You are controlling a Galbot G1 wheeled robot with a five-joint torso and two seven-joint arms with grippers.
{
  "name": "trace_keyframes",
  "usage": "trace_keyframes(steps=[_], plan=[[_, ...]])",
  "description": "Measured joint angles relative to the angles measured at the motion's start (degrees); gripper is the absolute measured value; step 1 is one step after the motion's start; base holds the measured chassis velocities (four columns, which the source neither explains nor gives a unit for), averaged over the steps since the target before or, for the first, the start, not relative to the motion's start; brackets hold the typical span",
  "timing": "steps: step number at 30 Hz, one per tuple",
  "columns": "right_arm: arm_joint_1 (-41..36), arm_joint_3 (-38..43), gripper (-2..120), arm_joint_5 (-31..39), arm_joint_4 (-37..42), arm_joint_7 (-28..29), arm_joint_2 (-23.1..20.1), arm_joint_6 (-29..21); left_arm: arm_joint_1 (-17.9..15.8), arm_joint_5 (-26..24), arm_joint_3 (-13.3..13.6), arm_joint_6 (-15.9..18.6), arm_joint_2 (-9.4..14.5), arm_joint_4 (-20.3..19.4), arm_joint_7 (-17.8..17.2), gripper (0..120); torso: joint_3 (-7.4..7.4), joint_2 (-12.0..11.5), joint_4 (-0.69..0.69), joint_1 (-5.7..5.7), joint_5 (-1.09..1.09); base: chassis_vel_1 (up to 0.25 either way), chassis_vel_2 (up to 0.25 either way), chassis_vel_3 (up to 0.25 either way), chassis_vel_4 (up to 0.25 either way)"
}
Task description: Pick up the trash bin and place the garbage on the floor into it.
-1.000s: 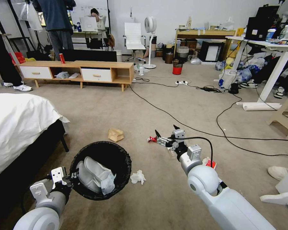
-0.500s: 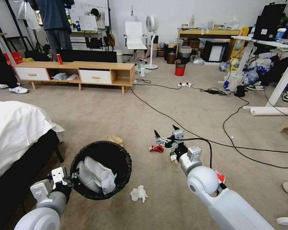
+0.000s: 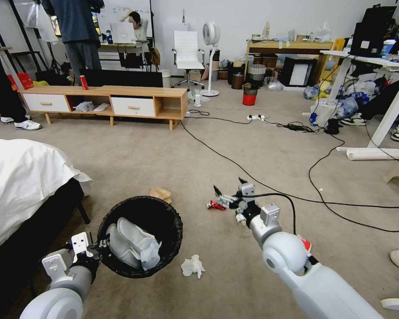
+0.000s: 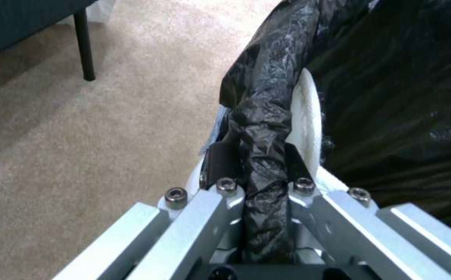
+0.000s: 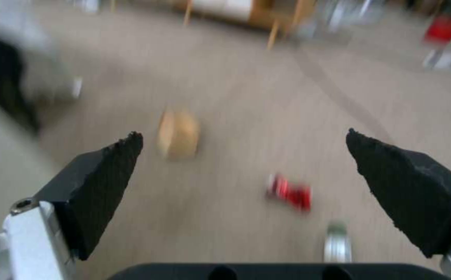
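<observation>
Your left hand (image 4: 259,186) is clamped on the bag-lined rim of the trash bin (image 3: 139,236), low and left of centre in the head view, with white tissues inside. Your right hand (image 3: 228,191) hovers at centre frame, jaws spread wide, just above the red wrapper (image 3: 215,205) on the floor (image 3: 173,155). The brown paper bag (image 3: 160,194) lies behind the bin; a blurred shape beside the wrapper is probably the bottle (image 5: 337,243).

My right wrist view is smeared by blur: the crumpled brown paper bag (image 5: 178,134), crushed red wrapper (image 5: 290,192) and small green-capped clear bottle (image 5: 337,243) are only vague shapes. My right forearm hides most of that bottle (image 3: 240,218) and the red-and-white noodle cup (image 3: 304,244).
</observation>
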Motion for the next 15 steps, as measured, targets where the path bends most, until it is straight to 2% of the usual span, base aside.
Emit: trace_keyframes(steps=[2, 3, 4, 6, 15], plan=[[0.0, 1.3, 100, 1.8, 2.2, -3.7, -0.7, -11.1, -0.1, 0.0, -0.1, 0.0, 0.0, 0.3, 0.0, 3, 0.00, 0.0, 0.01, 0.00, 0.00, 0.000, 0.000, 0.000, 0.000], [0.0, 1.5, 100, 2.2, 2.6, -5.4, -0.8, -13.5, -0.2, 0.0, -0.1, 0.0, 0.0, 0.3, 0.0, 3, 0.00, 0.0, 0.01, 0.00, 0.00, 0.000, 0.000, 0.000, 0.000], [0.0, 1.5, 100, 2.2, 2.6, -5.4, -0.8, -13.5, -0.2, 0.0, -0.1, 0.0, 0.0, 0.3, 0.0, 3, 0.00, 0.0, 0.01, 0.00, 0.00, 0.000, 0.000, 0.000, 0.000], [0.1, 0.7, 100, 0.2, 2.1, -8.9, -0.9, -15.0, -0.3, -0.2, -0.1, 0.0, 0.0, 0.3, -0.1, 3, 0.00, 0.0, 0.03, 0.00, 0.00, 0.000, 0.000, 0.000, 0.000], [0.1, -4.8, 100, -1.6, -2.6, -12.0, -0.1, -15.1, -0.2, -0.5, -0.6, 0.1, 0.2, -0.3, -0.1, 3, 0.01, 0.0, 0.02, 0.00, 0.01, 0.000, 0.000, 0.000, 0.000]])
